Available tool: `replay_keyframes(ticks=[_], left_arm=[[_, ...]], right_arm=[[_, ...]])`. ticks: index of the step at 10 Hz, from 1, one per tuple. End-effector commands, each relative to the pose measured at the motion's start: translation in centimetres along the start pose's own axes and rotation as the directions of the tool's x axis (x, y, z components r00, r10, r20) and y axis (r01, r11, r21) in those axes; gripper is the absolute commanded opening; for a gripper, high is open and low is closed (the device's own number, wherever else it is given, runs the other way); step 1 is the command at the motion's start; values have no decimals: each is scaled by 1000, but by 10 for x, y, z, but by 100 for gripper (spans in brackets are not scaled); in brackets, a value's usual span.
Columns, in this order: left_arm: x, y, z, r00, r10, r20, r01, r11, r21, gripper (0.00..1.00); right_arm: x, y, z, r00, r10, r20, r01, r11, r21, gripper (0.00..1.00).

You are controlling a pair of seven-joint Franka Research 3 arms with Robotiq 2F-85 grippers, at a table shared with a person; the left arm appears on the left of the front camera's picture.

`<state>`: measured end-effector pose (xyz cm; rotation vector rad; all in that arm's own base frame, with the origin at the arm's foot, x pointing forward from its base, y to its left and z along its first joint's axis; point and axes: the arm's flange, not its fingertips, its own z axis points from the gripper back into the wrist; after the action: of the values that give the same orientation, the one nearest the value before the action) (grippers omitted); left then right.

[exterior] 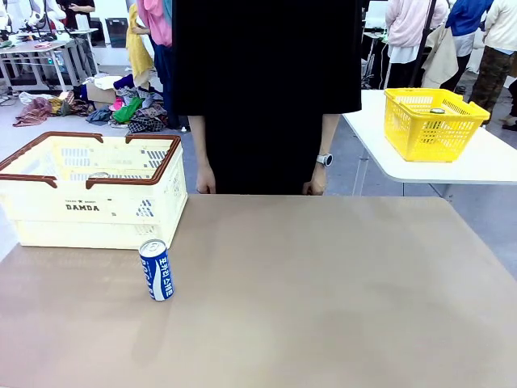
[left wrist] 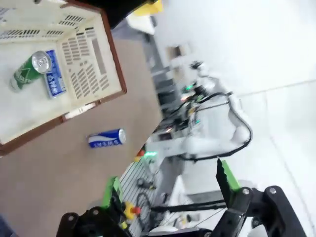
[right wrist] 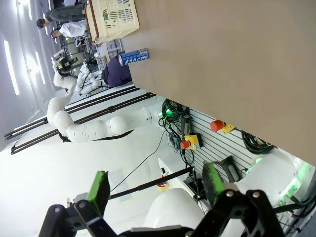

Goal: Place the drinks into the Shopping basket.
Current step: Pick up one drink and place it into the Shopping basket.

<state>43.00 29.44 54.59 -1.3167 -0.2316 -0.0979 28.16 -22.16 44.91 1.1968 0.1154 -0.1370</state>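
A blue drink can (exterior: 157,270) stands upright on the brown table, just in front of the cream Shopping basket (exterior: 48,218) at the far left. The left wrist view looks down into the basket (left wrist: 91,59), where a green can (left wrist: 29,70) and a blue can (left wrist: 54,80) lie side by side; the loose blue can (left wrist: 106,138) is outside it. My left gripper (left wrist: 168,190) is open and empty, high above the table. My right gripper (right wrist: 155,186) is also open and empty, far from the blue can (right wrist: 133,57) and the basket (right wrist: 116,17).
A person in black stands at the table's far edge, hands (exterior: 205,182) hanging at the sides. A yellow basket (exterior: 432,121) sits on a separate white table at the back right. The brown tabletop (exterior: 323,291) is bare to the right of the can.
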Motion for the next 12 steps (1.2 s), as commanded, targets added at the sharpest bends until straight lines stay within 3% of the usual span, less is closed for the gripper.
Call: replay_keyframes(ticks=[1, 2, 3, 12], left_arm=[[22, 17, -8, 999, 22, 30, -19, 994, -109, 100], [30, 25, -10, 998, 46, 43, -40, 991, -129, 100], [4, 27, 1, 999, 24, 34, -22, 998, -58, 100], [4, 27, 1, 999, 24, 34, -22, 998, -58, 100]], right_arm=[[-1, 5, 2, 1000, -11, 0, 11, 1000, 4, 100], [-1, 5, 2, 1000, -11, 0, 11, 1000, 4, 100], [-1, 5, 2, 1000, -11, 0, 11, 1000, 4, 100], [-1, 5, 2, 1000, -11, 0, 11, 1000, 4, 100]])
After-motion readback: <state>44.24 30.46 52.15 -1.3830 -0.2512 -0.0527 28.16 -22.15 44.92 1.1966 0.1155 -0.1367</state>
